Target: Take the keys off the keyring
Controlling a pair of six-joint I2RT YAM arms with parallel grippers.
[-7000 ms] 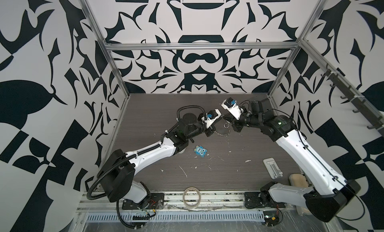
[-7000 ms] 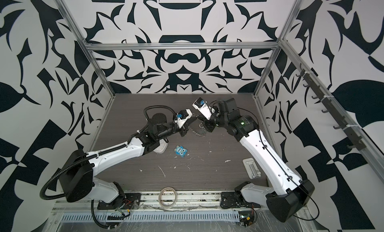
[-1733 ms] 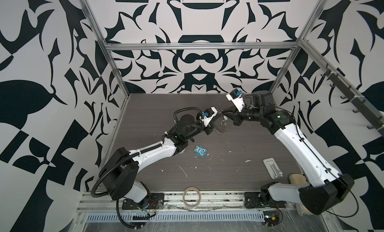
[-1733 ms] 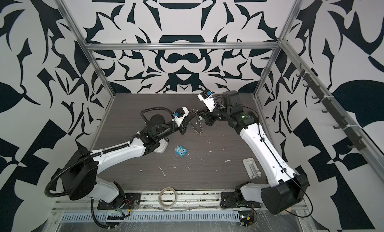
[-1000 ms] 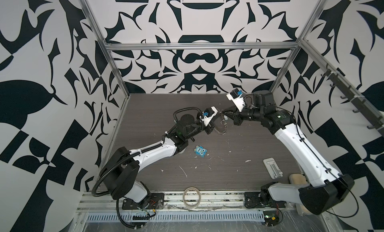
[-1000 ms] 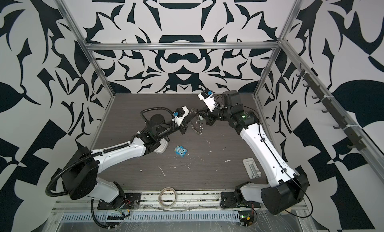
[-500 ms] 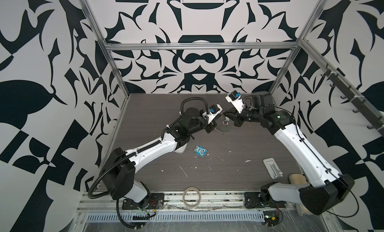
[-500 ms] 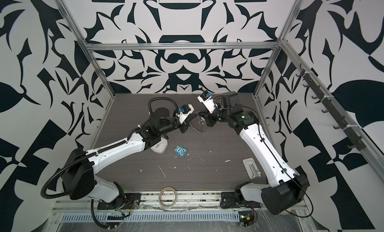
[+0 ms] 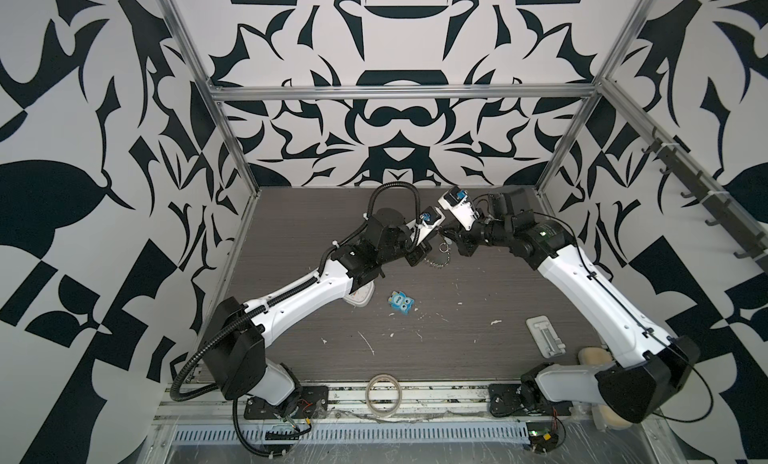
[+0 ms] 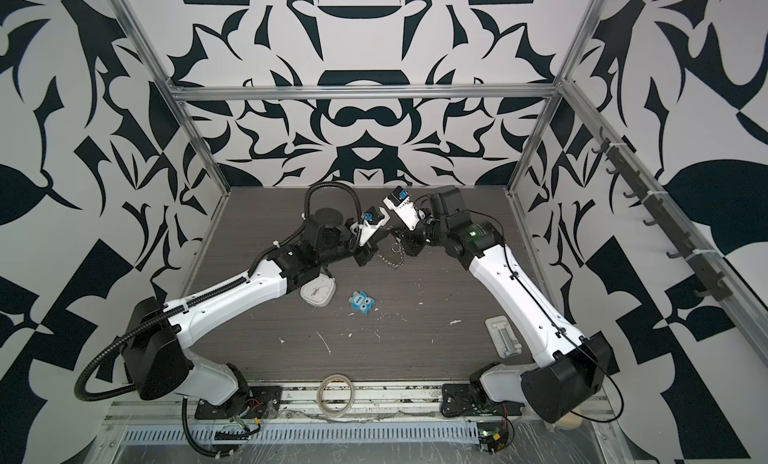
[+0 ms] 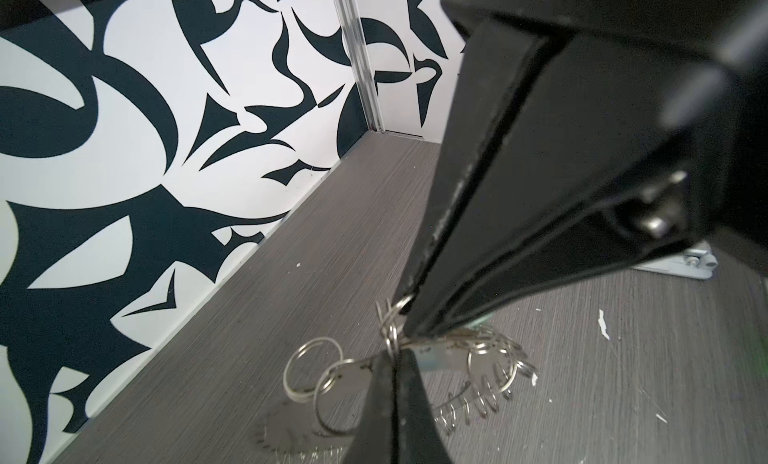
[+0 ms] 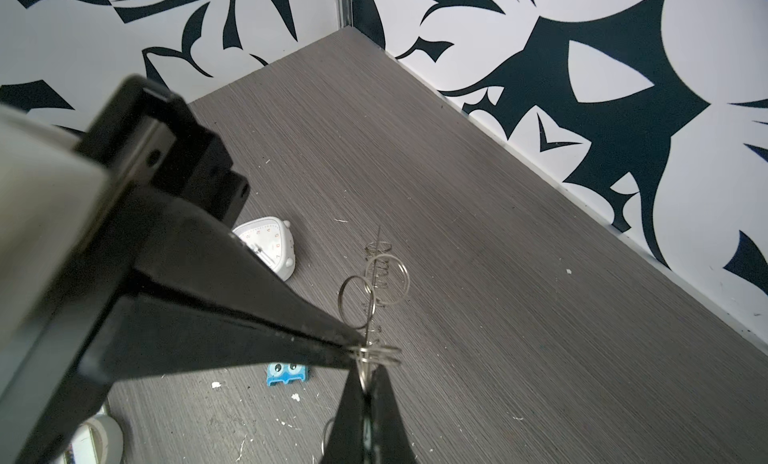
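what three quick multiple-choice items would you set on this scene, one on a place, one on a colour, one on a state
1. The blue owl toy is: A on the table B in a bowl C on a shelf
2. The clock casing is: A red B white C black
3. The left gripper is: A wide open B shut on nothing C shut on the keyring
Key: 1 A, it lies flat on the grey top; 2 B, its shell shows white; 3 C, its tips pinch the rings.
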